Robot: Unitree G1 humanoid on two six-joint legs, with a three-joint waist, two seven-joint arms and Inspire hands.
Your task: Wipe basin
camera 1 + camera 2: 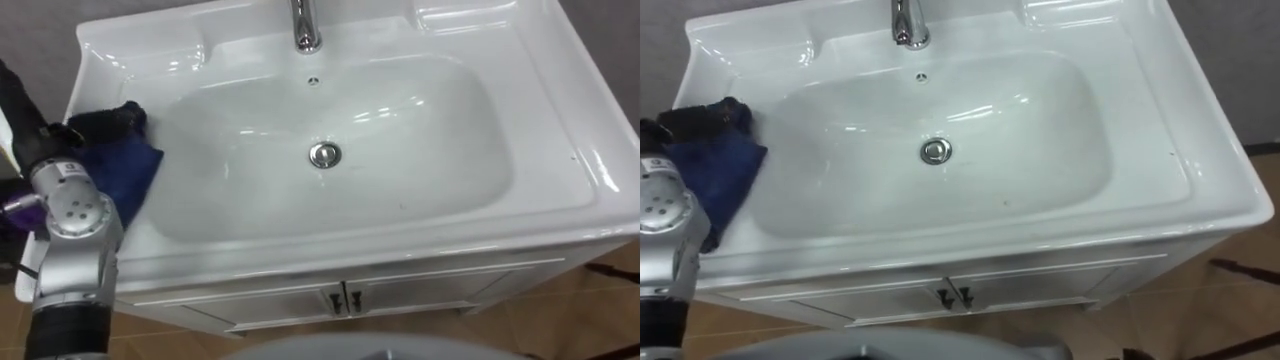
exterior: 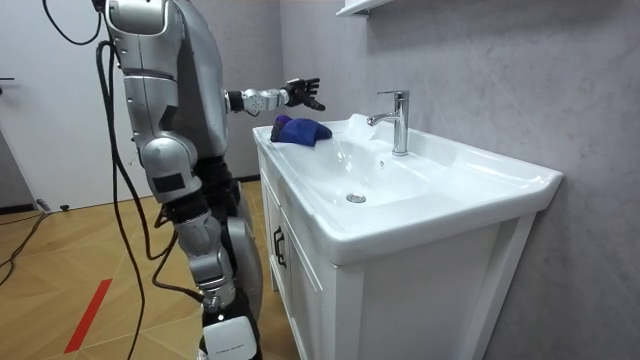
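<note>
A white basin [image 1: 560, 110] sits in a cabinet in front of me, with a chrome drain [image 1: 324, 154] in the middle of its bowl. A dark blue cloth [image 1: 132, 172] lies bunched on the basin's left rim. My left hand [image 1: 100, 122] is dark and hangs just over the cloth's far end. In the room view my left hand [image 2: 300, 92] is a little above the cloth [image 2: 300, 131], fingers spread and open, holding nothing.
A chrome tap [image 1: 305, 25] stands at the back centre of the basin. Below the front rim are two white cabinet doors with small dark handles [image 1: 335, 298]. A grey wall runs behind and beside the basin. I stand at the basin's front on a wooden floor.
</note>
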